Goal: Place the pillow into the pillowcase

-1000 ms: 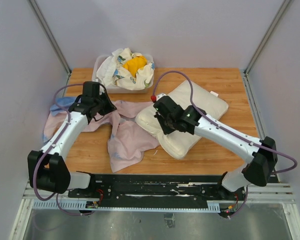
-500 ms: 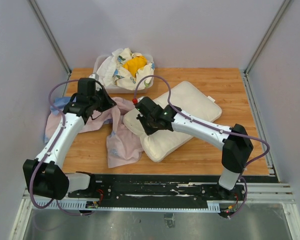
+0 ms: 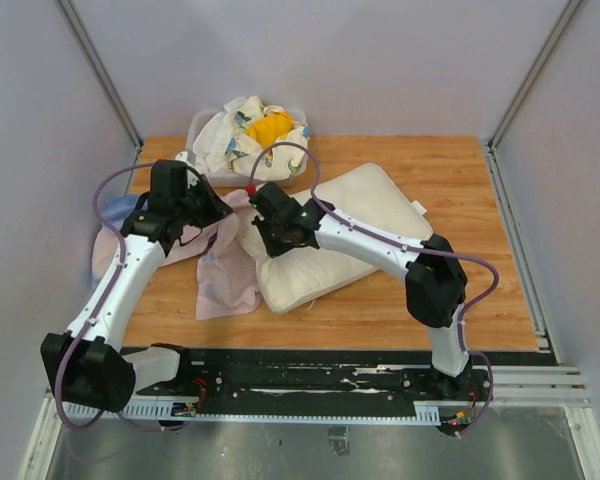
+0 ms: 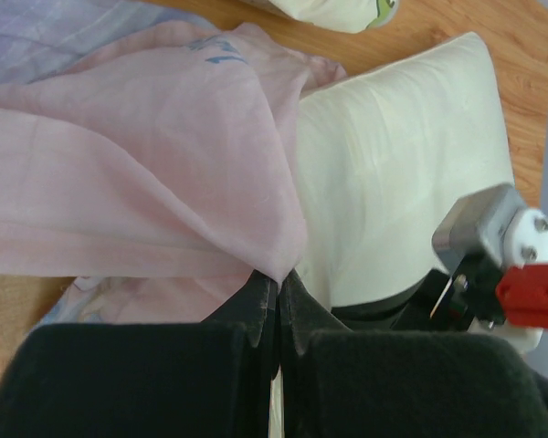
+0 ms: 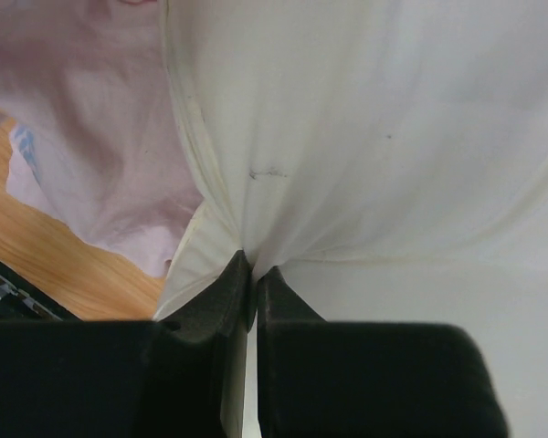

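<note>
Top external view: we see the pillow (image 3: 365, 225) lying diagonally on the wooden table (image 3: 480, 250), about mid-table. Its left end meets the pillowcase (image 3: 228, 280), which lies crumpled on the left half with the pink side up and a bit of blue at the far-left edge.

Right wrist view: the right gripper (image 5: 249, 266) has its fingers pressed together, pinching a fold of the pillow's cream cover, and the fabric puckers into the tips. From above, that gripper sits over the pillow's left end.

Left wrist view: the left gripper (image 4: 276, 285) also has its fingers pressed together, pinching a gathered edge of the pink pillowcase cloth. The cloth is lifted and drapes off the tips, hanging over the pillow's left edge. We cannot tell whether any of the pillow is inside the case. The two grippers are near each other.

At the far table edge a white bin (image 3: 202, 128) holds floral-patterned cloths (image 3: 230, 145) and a yellow cloth (image 3: 270, 128).
</note>
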Motion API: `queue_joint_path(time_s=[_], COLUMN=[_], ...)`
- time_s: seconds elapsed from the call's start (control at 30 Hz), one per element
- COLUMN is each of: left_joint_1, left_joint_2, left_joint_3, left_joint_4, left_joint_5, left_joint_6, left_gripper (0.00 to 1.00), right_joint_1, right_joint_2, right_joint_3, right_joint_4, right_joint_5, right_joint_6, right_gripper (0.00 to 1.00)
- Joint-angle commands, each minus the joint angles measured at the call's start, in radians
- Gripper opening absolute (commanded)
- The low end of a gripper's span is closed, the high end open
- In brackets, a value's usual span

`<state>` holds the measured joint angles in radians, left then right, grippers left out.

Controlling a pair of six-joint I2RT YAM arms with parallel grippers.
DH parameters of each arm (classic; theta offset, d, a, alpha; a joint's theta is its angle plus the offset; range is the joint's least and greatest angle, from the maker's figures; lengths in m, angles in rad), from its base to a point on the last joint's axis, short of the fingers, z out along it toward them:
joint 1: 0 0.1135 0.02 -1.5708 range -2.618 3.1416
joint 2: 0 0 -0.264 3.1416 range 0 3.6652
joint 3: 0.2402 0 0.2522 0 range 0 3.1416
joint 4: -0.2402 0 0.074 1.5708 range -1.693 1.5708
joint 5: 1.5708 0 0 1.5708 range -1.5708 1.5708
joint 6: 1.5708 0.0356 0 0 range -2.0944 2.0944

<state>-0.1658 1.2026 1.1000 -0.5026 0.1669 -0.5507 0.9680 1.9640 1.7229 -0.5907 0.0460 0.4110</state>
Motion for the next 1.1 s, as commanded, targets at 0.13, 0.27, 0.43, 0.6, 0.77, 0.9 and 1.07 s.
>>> queue_joint_path(time_s=[0.13,0.27,0.43,0.6,0.77,0.9,1.07], left_joint_1=[0.005,0.005,0.005,0.005,0.005,0.005,0.005], left_joint_2=[-0.064,-0.082,-0.099,-0.104,-0.109,-0.117,-0.123], left_joint_3=[-0.081,-0.115,-0.156,-0.188,-0.249,-0.264,-0.239], left_joint_4=[0.012,0.016,0.024,0.043,0.097,0.139,0.138], left_joint_5=[0.052,0.063,0.080,0.136,0.218,0.276,0.317], left_joint_6=[-0.018,-0.025,-0.033,-0.039,-0.067,-0.103,-0.117], left_gripper=[0.00,0.00,0.00,0.00,0.00,0.00,0.00], right_joint_1=[-0.097,-0.136,-0.161,-0.171,-0.173,-0.170,-0.158], right_joint_2=[0.047,0.024,-0.001,0.068,0.159,0.222,0.272], right_joint_3=[0.107,0.102,0.103,0.184,0.326,0.405,0.391], right_joint_4=[0.036,0.044,0.084,0.066,0.043,0.026,0.024], right_joint_5=[0.024,0.090,0.138,0.146,0.090,0.036,0.000], right_joint_6=[0.090,0.139,0.162,0.180,0.202,0.212,0.220], right_gripper=[0.01,0.01,0.01,0.01,0.01,0.01,0.01])
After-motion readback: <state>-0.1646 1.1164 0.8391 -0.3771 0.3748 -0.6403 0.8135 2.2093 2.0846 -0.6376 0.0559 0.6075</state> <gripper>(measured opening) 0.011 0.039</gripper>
